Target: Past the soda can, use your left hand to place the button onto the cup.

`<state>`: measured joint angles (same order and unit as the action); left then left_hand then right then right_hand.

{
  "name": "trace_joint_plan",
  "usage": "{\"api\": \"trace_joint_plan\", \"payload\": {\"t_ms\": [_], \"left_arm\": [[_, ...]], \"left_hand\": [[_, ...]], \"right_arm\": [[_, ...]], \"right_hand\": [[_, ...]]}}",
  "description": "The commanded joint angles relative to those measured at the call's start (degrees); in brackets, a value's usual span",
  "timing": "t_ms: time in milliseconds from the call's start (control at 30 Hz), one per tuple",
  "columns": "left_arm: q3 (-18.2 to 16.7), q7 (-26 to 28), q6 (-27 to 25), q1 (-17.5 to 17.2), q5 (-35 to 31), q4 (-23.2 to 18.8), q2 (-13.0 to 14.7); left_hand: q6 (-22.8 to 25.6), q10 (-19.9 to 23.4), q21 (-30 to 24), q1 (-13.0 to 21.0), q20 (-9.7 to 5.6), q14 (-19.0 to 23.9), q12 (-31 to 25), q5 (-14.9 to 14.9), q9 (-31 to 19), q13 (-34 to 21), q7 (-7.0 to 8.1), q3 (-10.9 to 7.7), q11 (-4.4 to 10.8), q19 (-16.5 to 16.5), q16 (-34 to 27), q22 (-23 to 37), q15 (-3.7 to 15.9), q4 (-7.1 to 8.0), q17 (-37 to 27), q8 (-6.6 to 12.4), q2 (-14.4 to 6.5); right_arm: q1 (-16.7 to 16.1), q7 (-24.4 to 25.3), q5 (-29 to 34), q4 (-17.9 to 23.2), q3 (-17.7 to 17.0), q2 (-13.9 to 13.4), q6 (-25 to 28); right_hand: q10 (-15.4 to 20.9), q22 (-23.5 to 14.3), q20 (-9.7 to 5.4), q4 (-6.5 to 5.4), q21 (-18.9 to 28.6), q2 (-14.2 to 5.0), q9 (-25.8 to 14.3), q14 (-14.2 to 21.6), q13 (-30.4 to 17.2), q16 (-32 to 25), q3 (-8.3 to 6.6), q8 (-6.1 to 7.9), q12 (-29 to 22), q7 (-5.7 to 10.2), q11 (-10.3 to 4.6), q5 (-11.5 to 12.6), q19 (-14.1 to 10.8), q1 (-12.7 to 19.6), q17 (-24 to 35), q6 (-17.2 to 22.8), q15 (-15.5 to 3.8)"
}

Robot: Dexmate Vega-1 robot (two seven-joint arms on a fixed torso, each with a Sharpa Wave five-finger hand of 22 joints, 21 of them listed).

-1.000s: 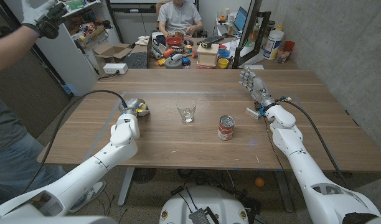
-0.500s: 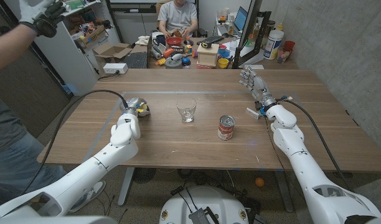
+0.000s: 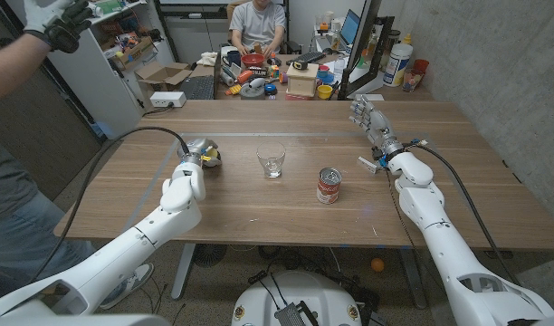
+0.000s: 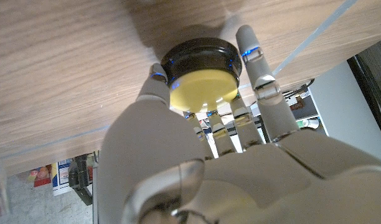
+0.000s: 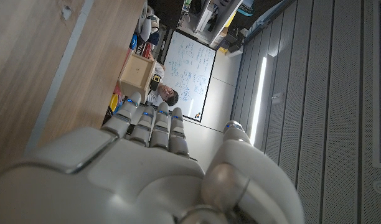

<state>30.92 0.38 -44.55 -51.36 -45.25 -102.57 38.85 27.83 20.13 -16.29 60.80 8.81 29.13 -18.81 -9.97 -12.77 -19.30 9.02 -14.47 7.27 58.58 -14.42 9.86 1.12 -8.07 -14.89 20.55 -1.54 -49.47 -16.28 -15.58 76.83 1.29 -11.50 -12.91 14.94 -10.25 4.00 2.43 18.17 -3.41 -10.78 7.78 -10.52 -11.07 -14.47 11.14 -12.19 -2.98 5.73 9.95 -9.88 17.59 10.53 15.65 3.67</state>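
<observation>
Landmark: cup [image 3: 272, 164], clear glass, upright, mid-table [image 3: 259, 217].

Button [image 4: 202, 82], one: yellow cap on a dark round base. Held in the left hand [image 3: 188, 177], which sits well to the left of the cup; fingers [image 4: 254, 60] clamped round the base rim, cap facing the wrist. The button looks just raised off the wood, though contact cannot be ruled out; a rim grip leaves the underside free to seat on the cup's mouth, by my reading.

Soda can [image 3: 329, 185], one: upright, near the cup on its right and slightly nearer the robot. It does not stand between hand and cup.

Right hand [image 3: 368, 120], one: well right of the cup, beyond the can, fingers extended and apart, holding nothing; likely parked clear of the left arm's path.

Cups: one.
</observation>
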Motion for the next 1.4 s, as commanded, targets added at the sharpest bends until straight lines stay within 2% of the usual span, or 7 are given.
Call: {"api": "trace_joint_plan", "payload": {"t_ms": [33,433,1100,1233,1400], "left_arm": [[-0.8,-0.6,0.8,-0.7,-1.6,-4.0,0.9],[-1.6,-2.6,0.8,-1.8,-4.2,-8.3,1.7],[-4.5,-4.2,2.3,-5.9,-7.8,-15.3,2.6],[-5.0,-4.6,3.0,-6.5,-8.4,-16.3,2.8],[-5.5,-5.1,4.0,-7.3,-9.1,-17.8,3.1]], "left_hand": [[0.1,0.0,0.3,1.2,0.03,1.8,-0.1,-0.3,0.0,-0.3,0.05,-0.35,0.05,-0.4,-0.2,0.1,1.27,0.22,-0.4,-0.10,-1.7],[-0.2,-0.1,1.0,0.9,0.23,1.8,0.0,-0.2,0.0,-0.6,-0.16,-0.31,-0.23,-0.9,-0.1,0.1,0.94,0.57,-0.6,-0.21,-1.7],[-0.2,-0.2,1.8,0.9,0.49,1.9,0.1,-0.4,0.0,-1.1,-0.51,-0.53,-0.70,-1.1,0.1,0.2,0.66,0.83,-0.8,-0.28,-2.0],[-0.4,-0.1,2.0,0.9,0.61,2.1,0.1,-0.4,0.0,-1.2,-0.74,-0.58,-0.68,-1.2,0.1,0.2,0.52,0.85,-0.9,-0.35,-2.0],[-0.3,0.0,2.2,1.0,0.67,2.2,0.1,-0.4,0.0,-1.3,-0.67,-0.64,-0.76,-1.3,0.2,0.2,0.44,0.87,-0.9,-0.32,-2.0]], "right_arm": [[-1.2,1.0,0.0,2.4,0.0,-0.4,0.9],[-3.2,2.0,-0.4,5.4,-0.6,-1.0,1.4],[-5.9,3.8,-0.5,9.2,-0.9,-1.4,2.1],[-6.1,4.3,-0.4,9.8,-0.8,-1.4,2.0],[-6.2,4.9,-0.2,10.5,-0.7,-1.4,2.4]], "right_hand": [[-0.2,-0.2,0.05,-0.04,-0.1,0.09,-0.2,0.3,-0.2,0.2,0.21,0.03,0.0,0.06,0.09,0.3,-0.3,-0.3,0.2,0.1,-0.40],[-0.2,-0.2,-0.04,0.03,-0.3,0.04,-0.2,0.3,-0.2,0.2,0.22,0.05,0.0,0.07,0.18,0.3,-0.3,-0.3,0.1,0.1,-0.32],[0.0,-0.2,0.02,0.15,-0.6,-0.05,-0.2,0.3,-0.2,0.2,0.22,0.08,-0.1,0.00,0.35,0.4,-0.6,-0.2,0.1,0.2,-0.37],[0.2,-0.2,-0.58,0.28,-0.4,-0.08,-0.3,0.5,-0.2,0.2,0.19,0.13,-0.2,-0.28,0.36,0.4,-1.5,-0.1,0.0,0.3,-0.64],[0.2,-0.2,-0.65,0.35,-0.5,-0.09,-0.3,0.6,-0.2,0.2,0.18,0.15,-0.2,-0.39,0.42,0.4,-1.7,-0.1,0.0,0.3,-0.68]]}}
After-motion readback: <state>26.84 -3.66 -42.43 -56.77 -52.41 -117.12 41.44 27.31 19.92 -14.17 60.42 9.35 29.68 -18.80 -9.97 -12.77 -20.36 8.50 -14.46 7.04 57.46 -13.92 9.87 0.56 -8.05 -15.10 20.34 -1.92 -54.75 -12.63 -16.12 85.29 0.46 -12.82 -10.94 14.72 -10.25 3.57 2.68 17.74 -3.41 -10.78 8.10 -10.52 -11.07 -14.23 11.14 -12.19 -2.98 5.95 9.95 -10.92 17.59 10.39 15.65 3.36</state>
